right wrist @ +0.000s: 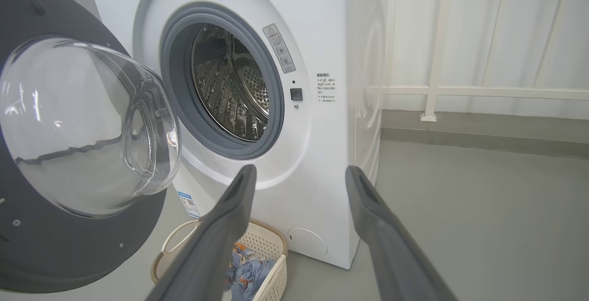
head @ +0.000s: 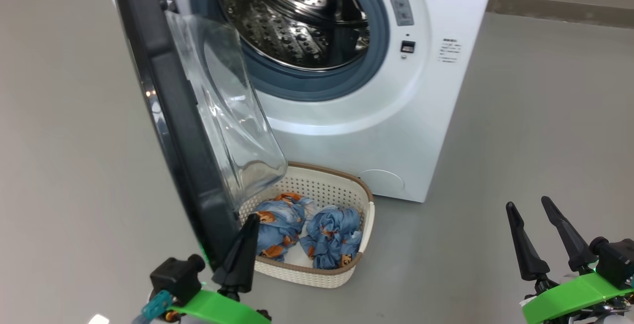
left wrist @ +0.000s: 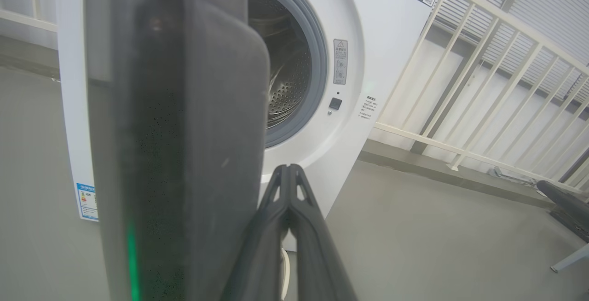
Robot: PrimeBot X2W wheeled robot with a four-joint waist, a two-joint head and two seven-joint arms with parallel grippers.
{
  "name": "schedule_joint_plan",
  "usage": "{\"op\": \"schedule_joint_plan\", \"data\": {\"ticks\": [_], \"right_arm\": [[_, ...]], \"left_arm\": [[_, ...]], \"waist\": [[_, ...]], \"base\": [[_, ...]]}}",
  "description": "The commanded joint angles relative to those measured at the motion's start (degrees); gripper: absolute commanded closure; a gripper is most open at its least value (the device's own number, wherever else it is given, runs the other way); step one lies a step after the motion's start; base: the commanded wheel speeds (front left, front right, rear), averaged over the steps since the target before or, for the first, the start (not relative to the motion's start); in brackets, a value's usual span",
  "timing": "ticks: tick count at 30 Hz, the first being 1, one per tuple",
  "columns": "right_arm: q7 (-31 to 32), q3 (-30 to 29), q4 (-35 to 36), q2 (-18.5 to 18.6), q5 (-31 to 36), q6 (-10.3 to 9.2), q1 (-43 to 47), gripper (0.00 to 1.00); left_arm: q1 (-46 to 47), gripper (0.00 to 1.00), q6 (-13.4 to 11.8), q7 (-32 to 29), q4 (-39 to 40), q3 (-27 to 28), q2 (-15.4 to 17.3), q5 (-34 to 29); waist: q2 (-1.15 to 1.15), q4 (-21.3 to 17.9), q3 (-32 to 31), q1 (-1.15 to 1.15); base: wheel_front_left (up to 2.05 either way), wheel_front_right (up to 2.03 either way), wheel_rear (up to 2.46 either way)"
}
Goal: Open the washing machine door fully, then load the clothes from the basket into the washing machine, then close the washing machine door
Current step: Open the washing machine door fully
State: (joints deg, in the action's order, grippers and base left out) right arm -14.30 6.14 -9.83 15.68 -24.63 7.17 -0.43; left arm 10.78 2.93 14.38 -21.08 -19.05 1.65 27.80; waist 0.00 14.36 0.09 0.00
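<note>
Standing open, the door (head: 168,116) made about a right angle with the machine (head: 396,131). I judged it not yet fully open, as its glass bowl (head: 228,116) hung over the left part of the basket (head: 364,190). The basket sat on the floor (head: 520,140) just before the machine, below the drum (head: 292,22). The two clothes (head: 307,230) lay in it side by side.

The left jaws were shut on nothing, with their tip just beside the inner face of the door's lower rim, between door and basket. Whether the tip touched the rim I could not tell. The right jaws stood wide and empty, low at the right, well apart from the basket.

So the step in hand was the first one, the opening of the door. The next move called for a sideways push of the shut left jaws against the inner rim, away from the basket, until the door was clear of it. Only then could the right jaws come down to the clothes.
</note>
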Motion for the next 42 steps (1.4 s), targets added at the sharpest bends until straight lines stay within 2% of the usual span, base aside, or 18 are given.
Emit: {"op": "schedule_joint_plan", "data": {"ticks": [1,12,25,42], "right_arm": [[-0.7,0.69,1.55,1.07,0.31,0.32,-0.21,0.0],[-0.7,0.72,1.63,0.91,0.35,0.32,0.14,0.0],[-0.7,0.81,1.69,0.42,0.38,0.32,0.28,0.0],[-0.7,0.93,2.01,1.27,0.18,0.32,-1.16,0.0]], "left_arm": [[0.43,1.0,-1.2,0.62,1.36,3.16,1.88,-0.63],[-2.09,1.0,-3.59,-0.08,4.7,4.9,4.5,-0.52],[-3.65,1.0,-6.83,-1.71,7.96,9.01,8.77,0.4],[0.49,1.0,-8.54,-1.08,2.56,15.5,13.46,2.59]], "waist": [[0.0,0.85,-0.16,0.0],[0.0,3.99,-0.52,0.0],[0.0,5.9,-0.19,0.0],[0.0,6.27,3.37,0.0]], "base": [[0.0,0.0,0.0],[0.0,0.0,0.0],[0.0,0.0,0.0],[0.0,0.0,0.0]]}}
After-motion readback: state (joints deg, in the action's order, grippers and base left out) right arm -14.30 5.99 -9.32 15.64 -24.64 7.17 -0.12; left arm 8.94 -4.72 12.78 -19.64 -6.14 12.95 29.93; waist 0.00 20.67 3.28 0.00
